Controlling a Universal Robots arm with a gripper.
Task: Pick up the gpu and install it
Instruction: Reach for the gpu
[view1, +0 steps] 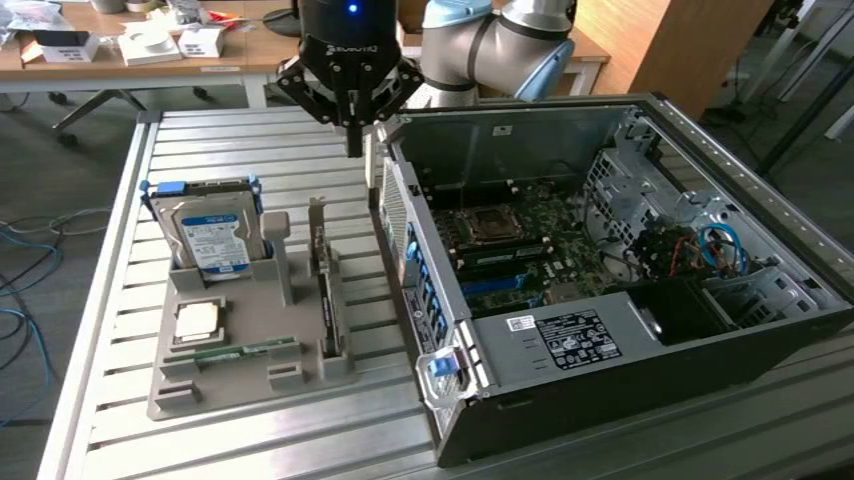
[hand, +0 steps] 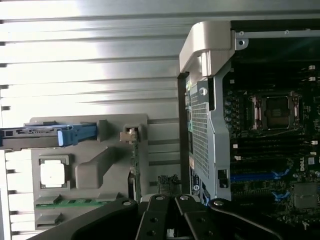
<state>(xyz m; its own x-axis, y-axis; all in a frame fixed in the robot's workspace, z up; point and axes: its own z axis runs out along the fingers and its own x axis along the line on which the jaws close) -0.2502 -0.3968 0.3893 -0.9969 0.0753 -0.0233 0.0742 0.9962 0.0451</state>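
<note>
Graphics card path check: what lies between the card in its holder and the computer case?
In the exterior view, graphics card and case are parted by the holder's rim and a bare table strip.

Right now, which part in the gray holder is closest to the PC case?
The gpu, standing on edge in the holder slot nearest the case; hard drive, CPU and memory stick sit farther off.
</note>
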